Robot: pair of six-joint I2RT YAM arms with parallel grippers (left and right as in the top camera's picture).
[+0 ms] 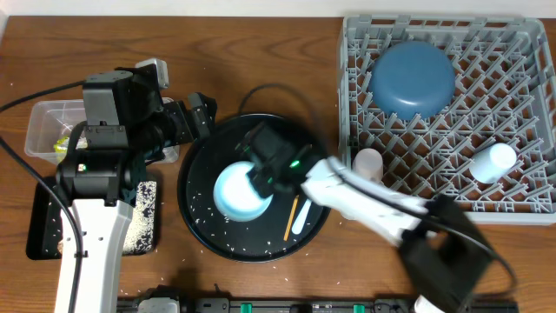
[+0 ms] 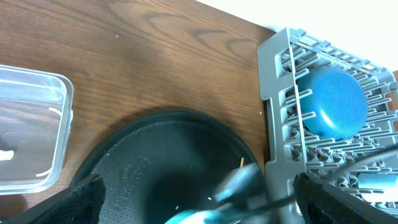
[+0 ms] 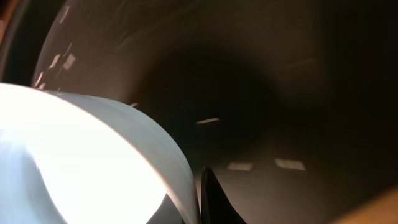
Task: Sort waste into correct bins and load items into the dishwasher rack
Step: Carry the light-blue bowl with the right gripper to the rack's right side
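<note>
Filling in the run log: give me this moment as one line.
right gripper holding pale blue bowl just above round black tray | left gripper open, empty | dark blue bowl in rack

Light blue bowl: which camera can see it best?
The overhead view: most of the bowl shows, held by the right gripper just above the round black tray. The left wrist view catches only a sliver at its bottom edge; the right wrist view is so close that it is just white glare.
</note>
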